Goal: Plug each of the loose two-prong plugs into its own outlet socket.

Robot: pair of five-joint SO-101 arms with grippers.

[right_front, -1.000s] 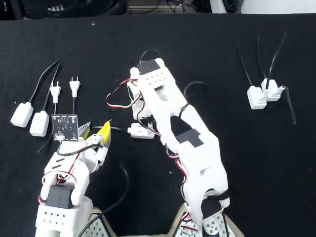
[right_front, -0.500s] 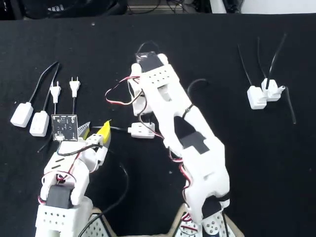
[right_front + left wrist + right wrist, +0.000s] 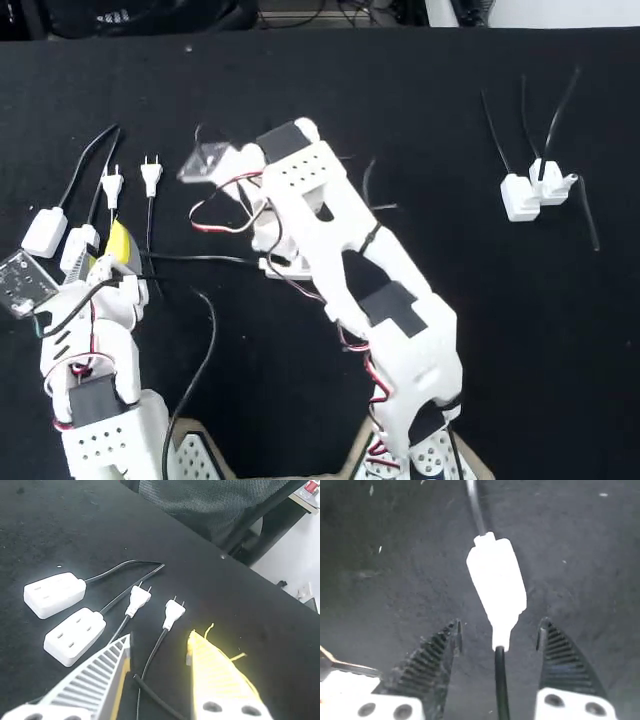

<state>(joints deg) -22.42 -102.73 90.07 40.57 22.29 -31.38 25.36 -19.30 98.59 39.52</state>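
Two loose white two-prong plugs (image 3: 137,599) (image 3: 173,612) lie side by side on the black table, prongs pointing away, black cords trailing. Next to them lie two white outlet sockets (image 3: 54,594) (image 3: 75,635). My left gripper (image 3: 157,647) is open just short of the plugs, a cord running between its grey and yellow fingers. From above, the plugs (image 3: 111,185) (image 3: 151,175) and sockets (image 3: 43,232) (image 3: 76,250) sit at the far left, the left gripper (image 3: 108,250) beside them. My right gripper (image 3: 497,630) is open astride a white plug body (image 3: 497,587) with a cord at each end.
At the back right lies a cluster of white sockets and plugs (image 3: 535,188) with black cords fanning away. The right arm (image 3: 340,260) stretches over the table's middle, red and white wires looping off it. A black cable (image 3: 195,350) curves along the front.
The left arm has swung left, from mid-table to beside the sockets and plugs. The right arm's wrist end has turned and risen a little.
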